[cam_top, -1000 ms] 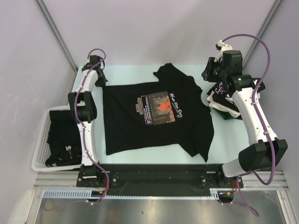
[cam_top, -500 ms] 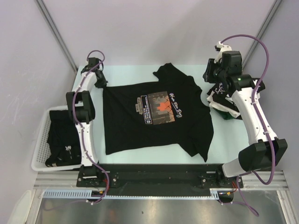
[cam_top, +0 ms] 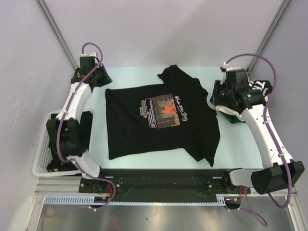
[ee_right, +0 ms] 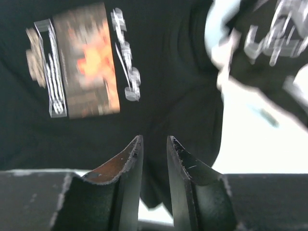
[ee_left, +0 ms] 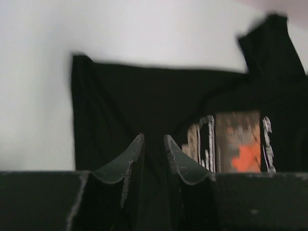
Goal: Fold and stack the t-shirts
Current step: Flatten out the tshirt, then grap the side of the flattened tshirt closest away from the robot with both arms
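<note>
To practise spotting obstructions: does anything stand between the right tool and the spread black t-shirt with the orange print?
Nothing visible does. The right tool points straight at the spread t-shirt, with only open space between them. The crumpled shirts lie off to its side, not in the path.

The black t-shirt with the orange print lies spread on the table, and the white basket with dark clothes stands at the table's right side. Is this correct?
No: the top external view shows the white basket at the left side of the table. The t-shirt with the orange print does lie spread on it.
</note>
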Controlling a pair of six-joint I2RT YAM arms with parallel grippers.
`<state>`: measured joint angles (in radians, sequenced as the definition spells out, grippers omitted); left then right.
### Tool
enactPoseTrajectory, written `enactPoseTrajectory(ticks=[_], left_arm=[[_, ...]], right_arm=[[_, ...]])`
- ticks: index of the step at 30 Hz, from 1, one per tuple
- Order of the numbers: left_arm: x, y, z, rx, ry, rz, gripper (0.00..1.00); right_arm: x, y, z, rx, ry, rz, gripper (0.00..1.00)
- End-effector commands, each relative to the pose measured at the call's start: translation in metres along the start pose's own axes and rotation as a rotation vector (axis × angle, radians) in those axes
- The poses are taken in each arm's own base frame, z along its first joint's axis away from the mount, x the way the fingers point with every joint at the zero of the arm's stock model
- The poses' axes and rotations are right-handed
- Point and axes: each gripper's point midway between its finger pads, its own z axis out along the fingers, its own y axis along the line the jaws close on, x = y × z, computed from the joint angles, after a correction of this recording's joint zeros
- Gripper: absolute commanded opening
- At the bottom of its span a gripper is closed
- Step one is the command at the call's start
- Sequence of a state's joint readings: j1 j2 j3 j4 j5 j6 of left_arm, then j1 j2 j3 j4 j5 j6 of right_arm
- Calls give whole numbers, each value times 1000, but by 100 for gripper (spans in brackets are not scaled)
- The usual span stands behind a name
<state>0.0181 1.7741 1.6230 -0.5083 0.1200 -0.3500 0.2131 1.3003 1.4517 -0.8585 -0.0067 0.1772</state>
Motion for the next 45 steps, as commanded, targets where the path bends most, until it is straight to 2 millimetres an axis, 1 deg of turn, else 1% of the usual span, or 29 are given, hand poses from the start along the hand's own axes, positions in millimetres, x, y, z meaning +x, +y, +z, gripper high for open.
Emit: enactPoseTrajectory(ticks=[1,2,3,4,5,6,7,8,10,11,12,13,14,15,16,18,20,22,23,26,27,29,30,31,35,36,40,45], left_arm=[[66,-29,-37,78,102,71,28],[79,-36,-43,87,118,84,28],[93,-35,-54,88,129,85,28],[103,-40,-60,103,139,80,29],[110,-42,-66,114,147,77,29],[119,-41,-76,120,146,73,29],[125,-42,-80,127,148,67,30],[131,-45,-84,135,155,73,31],[144,-44,-94,133,175,83,32],[145,-45,-98,133,167,88,32],[150,-43,-100,129,182,88,33],[152,-44,-103,131,185,94,33],[151,-44,-106,131,180,98,33],[152,-44,-108,130,184,99,33],[152,-45,-110,134,183,103,34],[149,-47,-113,133,177,108,34],[148,-49,-116,134,174,113,34],[146,-52,-119,137,176,119,35],[146,-54,-121,142,177,122,35],[144,-59,-126,150,175,137,36],[142,-60,-129,152,170,141,36],[140,-63,-132,155,163,151,37],[138,-64,-135,158,159,155,38],[137,-64,-136,158,155,159,38],[133,-65,-145,157,158,176,39],[129,-67,-147,160,147,184,39],[123,-67,-155,157,134,198,40],[122,-65,-160,146,135,202,40]], right_arm=[[58,7,-23,-43,155,72,32],[80,3,-23,-29,215,77,33],[89,4,-27,-36,230,80,33],[100,2,-28,-30,257,87,33],[118,0,-27,-25,307,100,33],[127,2,-29,-37,328,110,33],[132,4,-32,-48,329,118,33],[145,6,-32,-58,363,125,33],[157,12,-35,-76,387,120,33],[164,13,-34,-79,407,114,33],[175,14,-33,-80,438,113,33],[183,18,-33,-88,459,105,33],[189,20,-33,-95,476,101,33],[200,21,-32,-97,509,100,33],[204,24,-31,-103,521,102,33],[224,29,-30,-107,571,70,33],[238,33,-29,-98,603,41,33],[245,34,-28,-83,614,19,33],[250,39,-30,-83,623,14,34],[260,40,-24,-46,647,-5,34],[267,44,-23,-44,667,-30,34],[272,42,-17,-10,654,-63,34],[276,45,-18,-12,657,-92,34],[277,42,-12,22,650,-109,34],[282,41,-5,68,646,-139,35],[284,40,-3,80,649,-148,36],[291,31,9,183,651,-180,36],[295,31,21,222,636,-191,36]])
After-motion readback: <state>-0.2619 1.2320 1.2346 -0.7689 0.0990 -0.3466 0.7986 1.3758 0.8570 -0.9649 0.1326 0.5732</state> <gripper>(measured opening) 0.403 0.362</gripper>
